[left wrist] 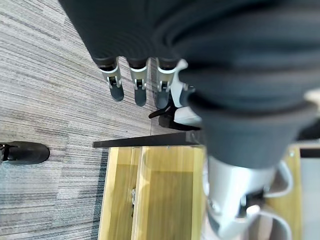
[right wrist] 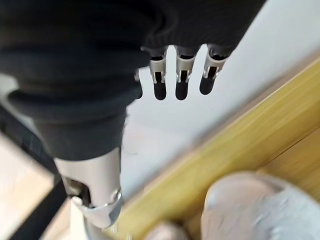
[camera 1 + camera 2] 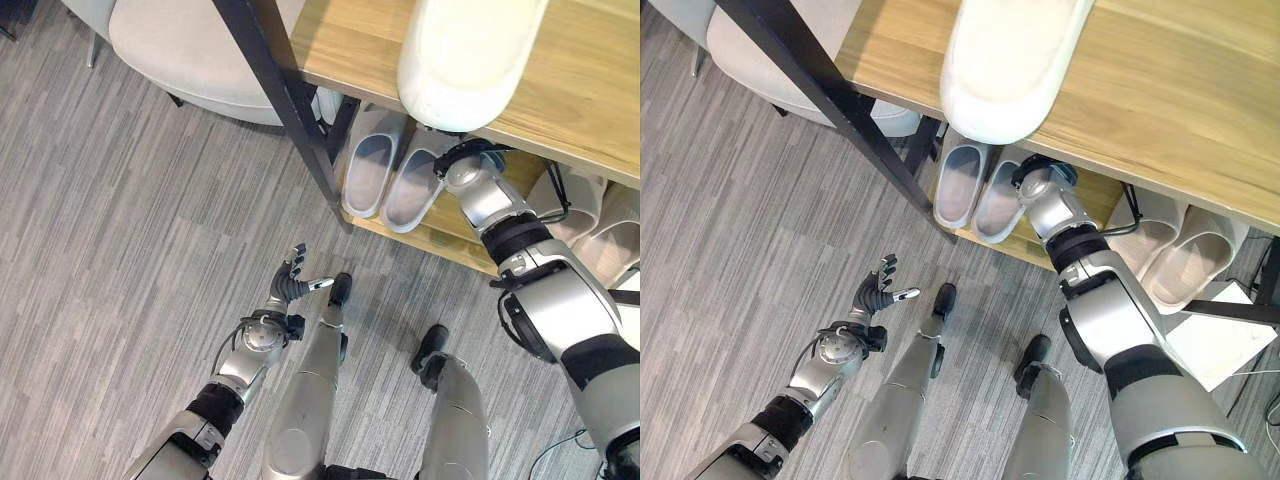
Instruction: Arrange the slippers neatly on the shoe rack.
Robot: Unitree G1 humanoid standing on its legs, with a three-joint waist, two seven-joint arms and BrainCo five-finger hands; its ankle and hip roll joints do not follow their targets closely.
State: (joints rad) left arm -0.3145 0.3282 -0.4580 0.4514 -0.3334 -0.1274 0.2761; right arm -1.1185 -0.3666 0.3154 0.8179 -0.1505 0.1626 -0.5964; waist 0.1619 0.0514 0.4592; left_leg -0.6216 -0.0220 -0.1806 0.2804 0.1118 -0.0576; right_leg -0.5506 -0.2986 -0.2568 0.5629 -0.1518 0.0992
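The left hand (image 3: 290, 283) hangs low over the floor (image 3: 120, 220), fingers straight and a little spread, holding nothing. On the rack (image 3: 560, 90), a pale slipper (image 3: 465, 50) lies on the top board, and a grey-white pair (image 3: 390, 170) sits side by side on the lower shelf. The right hand (image 2: 177, 82) reaches under the top board beside that pair, fingers seemingly straight and apart. More slippers (image 3: 1180, 250) sit further right.

Right hand (image 2: 100, 65) extended, fingers (image 2: 182, 80) straight, over a white wall surface. Below them runs the wooden edge of the shoe rack (image 2: 240, 135), with a grey slipper (image 2: 255, 210) (blurred) on the shelf.
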